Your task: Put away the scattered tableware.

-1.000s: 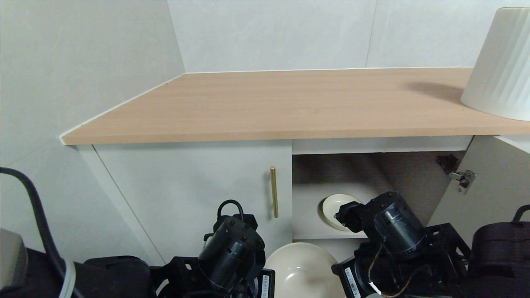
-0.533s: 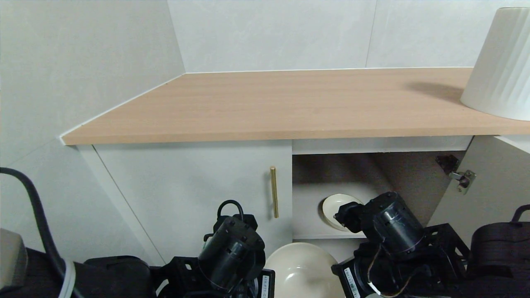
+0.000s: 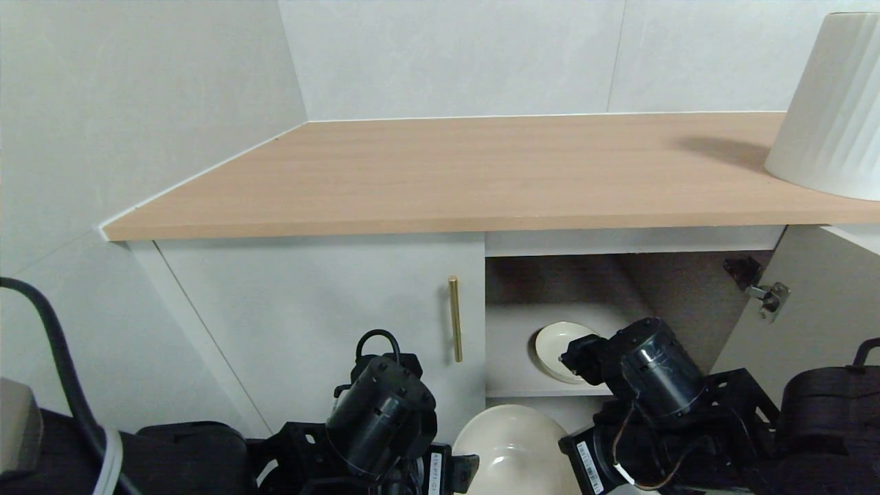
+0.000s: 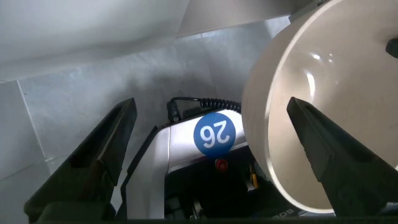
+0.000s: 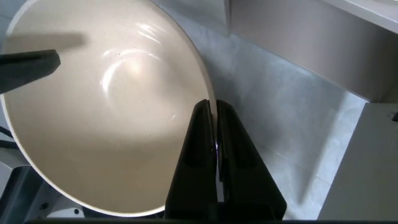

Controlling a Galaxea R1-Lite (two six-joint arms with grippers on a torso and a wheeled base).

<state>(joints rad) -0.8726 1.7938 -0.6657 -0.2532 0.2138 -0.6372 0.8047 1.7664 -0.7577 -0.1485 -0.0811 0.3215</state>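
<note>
Right fingers (image 5: 194, 163) seemingly pinch bowl (image 5: 106, 106) rim

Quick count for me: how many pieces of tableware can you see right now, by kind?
Bowls: 1, the cream bowl, clamped at its rim by the right gripper.
Plates: 1, the small plate lying on the cabinet shelf.
Total: 2.

Wooden countertop (image 3: 481, 172), perhaps a lampshade (image 3: 832, 110), gold cabinet handle (image 3: 454, 318)
</note>
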